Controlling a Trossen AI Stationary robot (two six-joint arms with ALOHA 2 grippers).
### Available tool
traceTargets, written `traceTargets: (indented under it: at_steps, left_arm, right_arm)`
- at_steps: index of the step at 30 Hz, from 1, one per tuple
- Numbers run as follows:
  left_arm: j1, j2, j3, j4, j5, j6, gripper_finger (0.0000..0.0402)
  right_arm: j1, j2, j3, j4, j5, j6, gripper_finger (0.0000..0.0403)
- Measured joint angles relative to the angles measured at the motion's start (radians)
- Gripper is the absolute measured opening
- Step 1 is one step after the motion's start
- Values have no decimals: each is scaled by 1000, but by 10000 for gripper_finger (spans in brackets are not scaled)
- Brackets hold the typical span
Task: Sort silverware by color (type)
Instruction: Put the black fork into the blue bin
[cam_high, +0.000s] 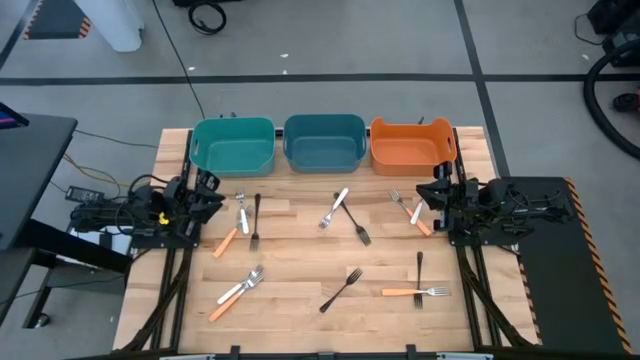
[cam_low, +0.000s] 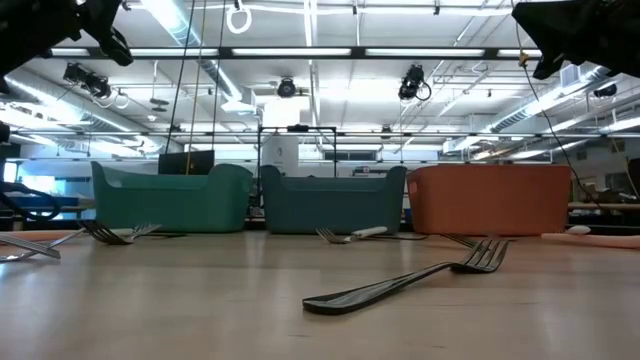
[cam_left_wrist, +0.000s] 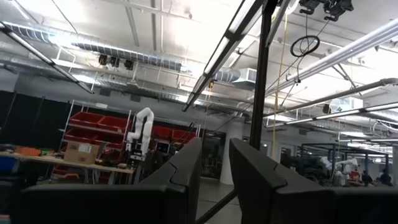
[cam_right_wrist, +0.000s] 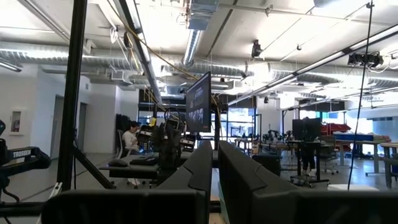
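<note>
Nearest lies a black fork (cam_low: 410, 278), light, stiff, slippery; best pinched mid-handle. Other silverware (cam_high: 340, 208) lies scattered across the table (cam_high: 300, 300). Left gripper (cam_left_wrist: 214, 168) slightly parted, right gripper (cam_right_wrist: 214, 165) nearly closed, both empty, at the table's sides

Both dark six-joint arms sit folded at the table's sides. The left gripper (cam_left_wrist: 214, 177) points inward, fingers slightly parted; the right gripper (cam_right_wrist: 214, 177) shows a narrower gap, nothing between.

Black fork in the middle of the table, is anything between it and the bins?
Partly. A white-handled fork crossed over another black fork lies between the black fork and the blue bin. No hand is near it.
</note>
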Motion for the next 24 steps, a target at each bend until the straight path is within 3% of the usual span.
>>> traceTargets:
  at_steps: [18, 24]
  left_arm:
    - [0, 0, 0, 10, 0, -29, 91]
    - [0, 0, 0, 8, -1, -146, 91]
  right_arm:
    - [0, 0, 0, 26, 0, 73, 36]
    - [0, 1, 0, 42, 0, 79, 36]
